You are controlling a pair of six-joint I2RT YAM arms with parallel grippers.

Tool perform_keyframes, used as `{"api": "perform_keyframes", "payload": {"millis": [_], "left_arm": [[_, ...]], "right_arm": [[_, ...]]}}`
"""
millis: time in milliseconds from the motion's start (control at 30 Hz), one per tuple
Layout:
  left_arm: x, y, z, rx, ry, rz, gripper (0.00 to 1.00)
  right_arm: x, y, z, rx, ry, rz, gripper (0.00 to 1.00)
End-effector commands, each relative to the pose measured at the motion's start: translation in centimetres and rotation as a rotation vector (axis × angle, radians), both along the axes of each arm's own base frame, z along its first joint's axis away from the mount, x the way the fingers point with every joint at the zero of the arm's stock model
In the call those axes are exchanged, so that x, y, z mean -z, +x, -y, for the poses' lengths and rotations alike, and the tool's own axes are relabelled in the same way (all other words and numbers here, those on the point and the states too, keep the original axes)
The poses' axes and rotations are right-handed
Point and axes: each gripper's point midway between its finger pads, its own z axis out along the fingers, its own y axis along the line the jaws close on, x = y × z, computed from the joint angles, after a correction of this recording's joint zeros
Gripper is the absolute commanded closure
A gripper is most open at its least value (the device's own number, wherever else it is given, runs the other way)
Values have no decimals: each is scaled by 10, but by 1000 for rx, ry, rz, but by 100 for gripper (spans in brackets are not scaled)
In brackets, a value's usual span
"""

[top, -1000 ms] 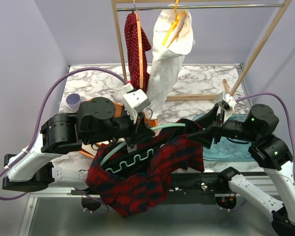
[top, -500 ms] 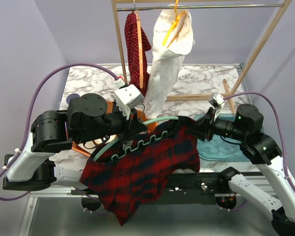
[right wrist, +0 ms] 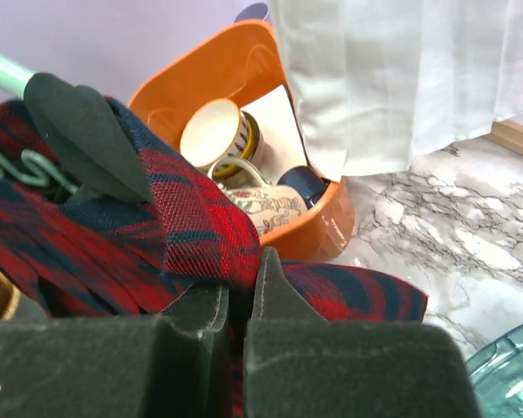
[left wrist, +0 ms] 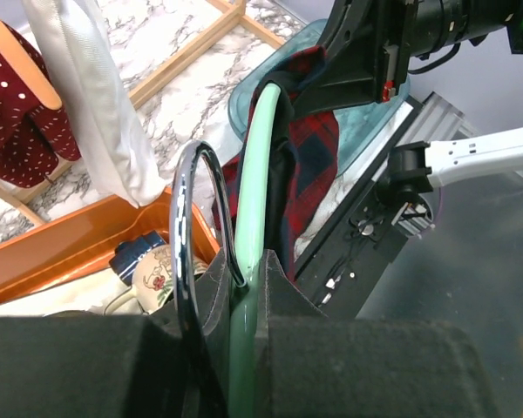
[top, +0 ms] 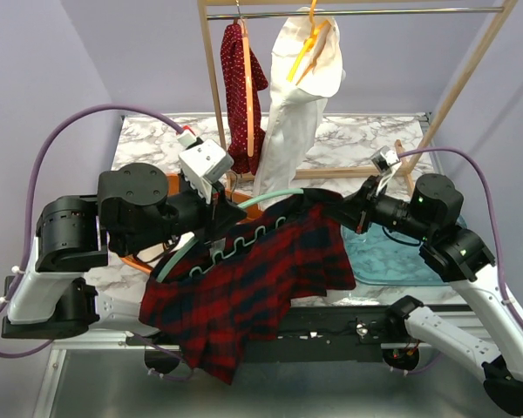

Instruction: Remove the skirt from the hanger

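Right wrist shows the right tool (right wrist: 241,292) clamped on the skirt (right wrist: 183,235); the left tool (left wrist: 244,277) clamps the hanger (left wrist: 260,148).

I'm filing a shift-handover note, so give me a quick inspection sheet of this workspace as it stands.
Surface: marble table, crowded near the arms.
Job's things: plaid skirt draped on the mint hanger, not yet off.
Clutter: orange bin holding mugs; teal tray.
Grippers: left gripper shut on the hanger; right gripper pinching the skirt.
Cables: purple cables loop over both arms, no snag seen.
Surroundings: wooden rack with a red dotted garment and a white garment.
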Motion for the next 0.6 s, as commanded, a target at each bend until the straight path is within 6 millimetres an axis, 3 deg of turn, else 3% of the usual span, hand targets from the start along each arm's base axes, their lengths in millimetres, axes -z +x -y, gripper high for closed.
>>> {"api": "perform_keyframes", "payload": {"millis": [0,33,67,133,167,267,367,433,467,500,533,567], "left_arm": [[-71,16,-84,-241,-264,115,100],[-71,14,-80,-222,-267,110,100],[-71,12,-78,-206,-273,108,100],[-72,11,-70,-187,-281,105,100],[-72,9,-65,-165,-284,100,100],[-70,9,-49,-132,-275,95,100],[-74,7,-37,-107,-287,89,100],[-81,2,-34,-74,-317,88,100],[-82,1,-31,-64,-322,84,100],[-82,-1,-31,-52,-325,81,100],[-82,-2,-30,-46,-326,80,100],[-81,-2,-30,-45,-322,80,100]], "right_arm": [[52,30,46,317,-149,-144,77],[45,26,37,253,-127,-117,71],[39,10,20,114,-93,-114,63],[30,-5,3,-34,-51,-97,59],[30,-18,-5,-117,-28,-117,66],[27,-12,-6,-93,11,-97,99],[38,5,6,37,-37,-119,99],[36,7,7,50,-37,-112,99],[31,-2,1,-18,-24,-101,99],[26,-10,-4,-83,-13,-82,91],[15,-19,-10,-160,7,-45,74],[9,-32,-13,-247,8,-13,51]]}}
